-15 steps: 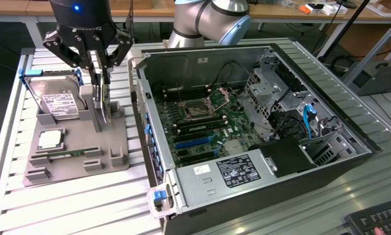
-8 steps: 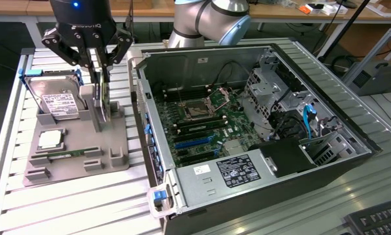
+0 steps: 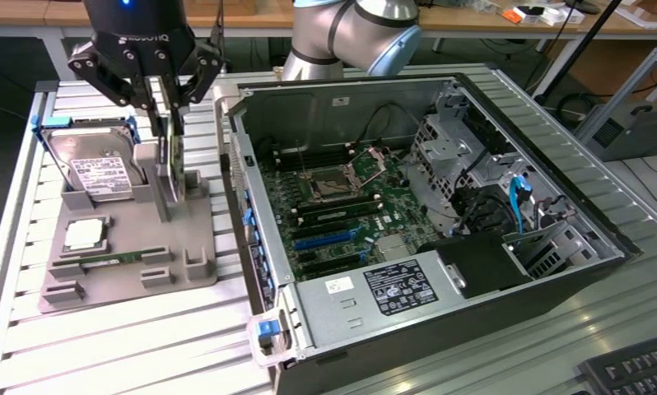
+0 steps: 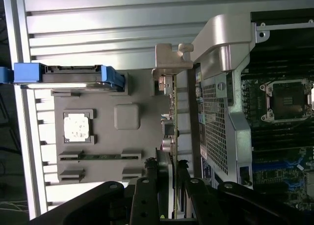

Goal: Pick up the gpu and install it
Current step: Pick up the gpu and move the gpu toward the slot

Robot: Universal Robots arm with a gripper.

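Near the edge of the bench (image 3: 109,346), beside the open computer case (image 3: 417,206), the grey holder (image 3: 120,276) carried the gpu (image 3: 171,173) on edge. The fingers (image 4: 147,195), half-closed, seemed to pinch its faces. I reckoned a crooked pull could jam it in its slot.

The end effector (image 4: 172,168) clamps the gpu (image 4: 173,107), seen edge-on, between the grey holder (image 4: 103,137) and the open computer case (image 4: 216,122). The holder carries a blue-bracketed hard drive (image 4: 68,75), a processor chip (image 4: 77,126) and a memory stick (image 4: 100,156).
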